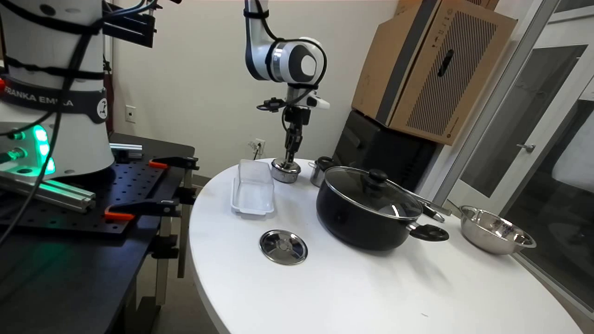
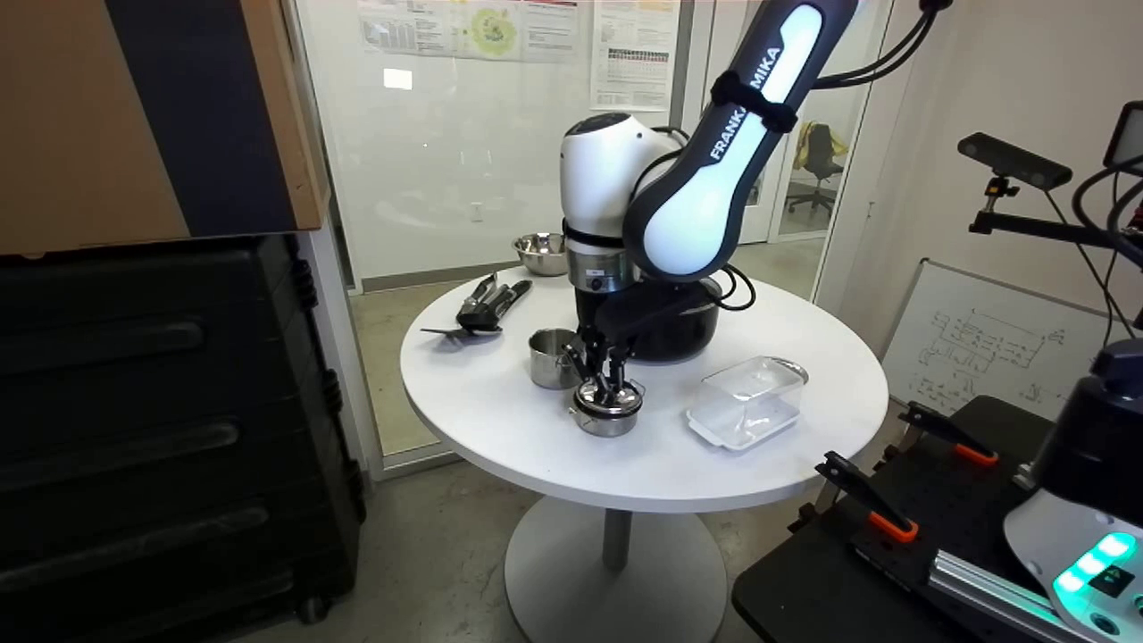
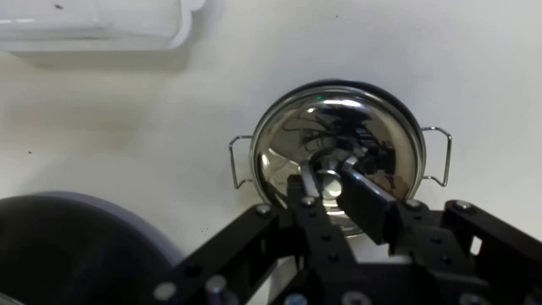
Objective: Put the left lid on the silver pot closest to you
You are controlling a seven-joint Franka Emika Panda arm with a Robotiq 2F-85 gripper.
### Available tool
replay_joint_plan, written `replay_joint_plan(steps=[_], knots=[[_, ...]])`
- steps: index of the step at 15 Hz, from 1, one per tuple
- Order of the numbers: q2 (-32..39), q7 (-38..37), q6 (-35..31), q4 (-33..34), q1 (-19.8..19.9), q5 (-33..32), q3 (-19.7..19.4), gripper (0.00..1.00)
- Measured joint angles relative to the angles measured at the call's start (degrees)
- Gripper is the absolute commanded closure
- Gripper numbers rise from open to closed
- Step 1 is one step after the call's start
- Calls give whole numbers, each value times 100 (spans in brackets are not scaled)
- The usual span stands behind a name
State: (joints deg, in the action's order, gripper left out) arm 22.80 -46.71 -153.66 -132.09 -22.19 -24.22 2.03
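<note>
A small round shiny silver lid [image 3: 330, 123] is over a small silver pot [image 2: 607, 427], which has wire handles. The pot also shows in an exterior view [image 1: 286, 176]. My gripper [image 3: 328, 167] points down with its fingers close on either side of the lid's knob [image 3: 332, 186], shut on it. In an exterior view a dark line shows between the lid [image 2: 589, 397] and the pot; I cannot tell if the lid rests on the rim. In the wrist view the lid sits slightly off-centre. Another silver lid [image 1: 283, 253] lies flat on the table.
A taller silver pot [image 2: 552, 362] stands beside the small pot. A big black pot [image 1: 362, 222] with a glass lid stands nearby. A clear container [image 1: 253, 190] is on the other side. A silver bowl [image 1: 494, 232] and utensils [image 2: 487, 308] lie farther off on the round white table [image 1: 371, 297].
</note>
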Motion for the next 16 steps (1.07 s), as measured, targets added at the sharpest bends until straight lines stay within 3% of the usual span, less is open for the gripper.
replay_joint_plan(steps=[16], knots=[[201,-24,31,228,-234,14,-201,95]])
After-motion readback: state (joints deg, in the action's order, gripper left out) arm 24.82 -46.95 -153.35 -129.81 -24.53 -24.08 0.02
